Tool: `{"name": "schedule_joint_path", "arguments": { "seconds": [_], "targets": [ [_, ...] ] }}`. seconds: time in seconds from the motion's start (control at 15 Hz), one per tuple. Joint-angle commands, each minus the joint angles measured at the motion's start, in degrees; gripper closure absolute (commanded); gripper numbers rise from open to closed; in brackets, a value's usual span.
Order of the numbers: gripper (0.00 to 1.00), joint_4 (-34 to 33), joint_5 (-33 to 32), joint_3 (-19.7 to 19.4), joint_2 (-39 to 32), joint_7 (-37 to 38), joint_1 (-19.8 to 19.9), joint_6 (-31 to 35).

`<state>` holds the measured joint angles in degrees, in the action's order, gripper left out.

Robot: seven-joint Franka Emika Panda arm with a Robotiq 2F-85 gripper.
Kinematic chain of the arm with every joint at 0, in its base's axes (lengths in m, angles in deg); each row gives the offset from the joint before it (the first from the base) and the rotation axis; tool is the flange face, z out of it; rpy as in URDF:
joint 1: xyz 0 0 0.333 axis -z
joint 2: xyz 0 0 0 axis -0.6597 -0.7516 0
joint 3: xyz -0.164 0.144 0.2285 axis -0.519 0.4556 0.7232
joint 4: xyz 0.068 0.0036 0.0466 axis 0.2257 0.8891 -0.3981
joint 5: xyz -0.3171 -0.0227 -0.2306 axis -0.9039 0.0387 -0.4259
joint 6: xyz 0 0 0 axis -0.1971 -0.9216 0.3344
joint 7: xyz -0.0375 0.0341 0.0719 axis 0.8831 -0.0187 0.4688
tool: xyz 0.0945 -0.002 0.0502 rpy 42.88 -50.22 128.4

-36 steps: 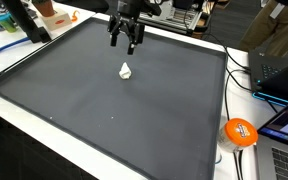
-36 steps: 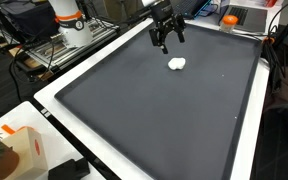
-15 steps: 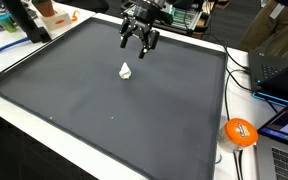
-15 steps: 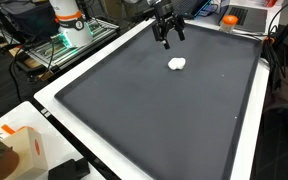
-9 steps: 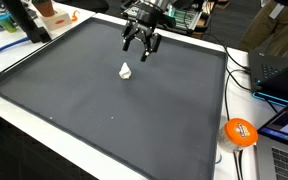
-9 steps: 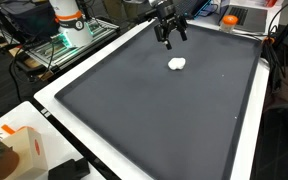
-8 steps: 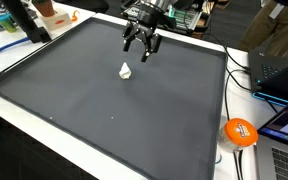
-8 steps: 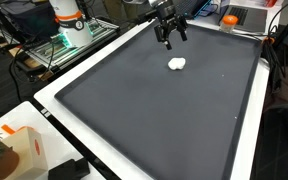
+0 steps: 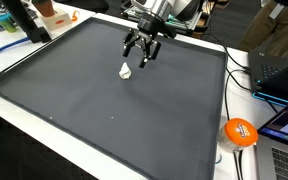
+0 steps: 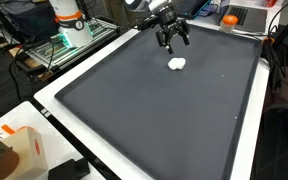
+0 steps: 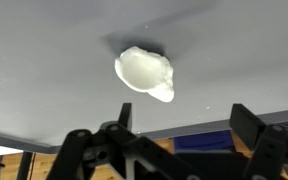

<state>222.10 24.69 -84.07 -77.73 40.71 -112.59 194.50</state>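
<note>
**Jaws Open Above the White Lump on the Dark Mat**

Nearest the camera in an exterior view, the white rim of the desk (image 10: 46, 100) frames a dark mat (image 10: 154, 120) that covers almost the whole top. A tan box (image 10: 22, 150) stands off the near corner, partly cut off by the frame edge. In an exterior view, an orange round object (image 9: 240, 131) rests beside the mat; its markings are too small to read.

The white lump (image 9: 127, 71) lies alone on the far half of the mat, in both exterior views (image 10: 177, 63). Its material cannot be determined; the surface looks crumpled.

The jaws hang just beyond the lump, pointing downward. They are spread wide and hold nothing. They are raised a little above the mat.

In the wrist view, the lump (image 11: 144, 72) sits near mid-frame and casts a small shadow. The dark fingers (image 11: 252, 128) enter at the bottom edge, partly cut off, and are clear of the lump.

Beyond the mat, the white robot base (image 10: 69, 20) stands among blurred clutter.
</note>
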Motion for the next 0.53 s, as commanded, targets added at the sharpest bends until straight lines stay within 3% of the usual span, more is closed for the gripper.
{"name": "schedule_joint_path", "arguments": {
  "seconds": [0.0, 0.2, 0.27, 0.33, 0.4, 0.47],
  "targets": [
    [0.00, -1.80, 3.56, 1.55, -4.07, 1.69, 0.79, 3.51],
    [0.00, -2.93, 5.54, 1.66, -6.28, 2.74, 0.58, 5.28],
    [0.00, -3.80, 11.50, 4.92, -5.53, -2.86, 2.82, 6.34],
    [0.00, -3.44, 7.60, 2.15, -6.83, 2.58, 0.76, 6.13],
    [0.00, -3.49, 7.61, 2.81, -6.03, 1.36, 1.21, 5.67],
    [0.00, -2.75, 10.21, 7.02, -0.45, -5.90, 4.61, 4.21]
  ]
}}
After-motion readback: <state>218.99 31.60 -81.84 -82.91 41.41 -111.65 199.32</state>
